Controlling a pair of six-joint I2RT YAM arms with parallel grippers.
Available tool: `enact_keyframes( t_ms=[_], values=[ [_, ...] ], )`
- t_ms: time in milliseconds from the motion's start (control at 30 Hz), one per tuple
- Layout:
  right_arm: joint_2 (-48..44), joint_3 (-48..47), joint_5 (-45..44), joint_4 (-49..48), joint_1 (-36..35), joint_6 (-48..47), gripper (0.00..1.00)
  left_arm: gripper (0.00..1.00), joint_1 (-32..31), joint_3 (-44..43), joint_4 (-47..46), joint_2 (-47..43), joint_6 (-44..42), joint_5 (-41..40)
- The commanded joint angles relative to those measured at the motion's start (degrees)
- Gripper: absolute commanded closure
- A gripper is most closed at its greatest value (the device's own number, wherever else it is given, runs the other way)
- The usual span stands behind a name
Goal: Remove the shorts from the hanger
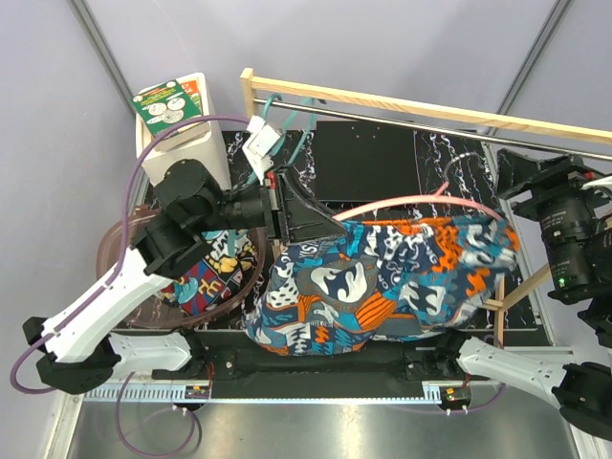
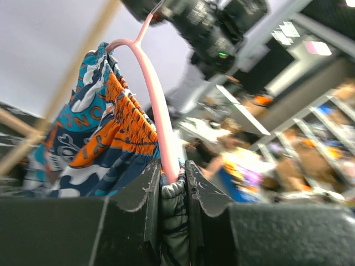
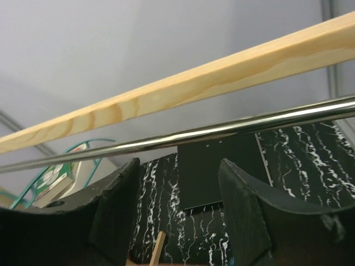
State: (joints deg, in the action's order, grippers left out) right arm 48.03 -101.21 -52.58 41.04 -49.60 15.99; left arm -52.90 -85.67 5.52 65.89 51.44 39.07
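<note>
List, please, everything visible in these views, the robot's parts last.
teal-orange shorts: one; teal, orange, white; on the pink hanger, table centre
comic-print shorts: one; navy, red, yellow; in the round bin
pink hanger: one; pink; carrying the teal-orange shorts
round bin: one; brownish; table's left
white box: one; white; far left, green card on top
wooden rail: one; pale; across the far side
metal rod: one; silver; beside the rail
teal hangers: count unclear; teal; by the rail's left end
left end effector: black; shut on the pink hanger
right end effector: black; open, near the rail
</note>
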Motion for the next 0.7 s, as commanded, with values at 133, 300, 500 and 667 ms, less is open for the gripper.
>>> enact_keyframes(
  t_ms=[133,300,500,667],
  values=[
    [-2.9,3.8,25.2,-1.4,0.1,2.2,0.10,1.00,0.3,2.0,0.7,-6.6,-17.2,-15.1],
    [-3.5,6.2,35.7,-3.9,0.0,3.7,0.03,1.00,0.2,1.3,2.0,-7.0,-20.3,-16.2],
    [-1.4,6.3,40.0,-7.1,0.0,3.8,0.02,1.00,0.3,-1.1,2.4,-4.9,-19.2,-13.8],
    [1.8,4.2,38.5,-7.3,0.0,1.4,0.10,1.00,0.3,-0.6,-1.1,-4.3,-16.2,-11.1]
  ],
)
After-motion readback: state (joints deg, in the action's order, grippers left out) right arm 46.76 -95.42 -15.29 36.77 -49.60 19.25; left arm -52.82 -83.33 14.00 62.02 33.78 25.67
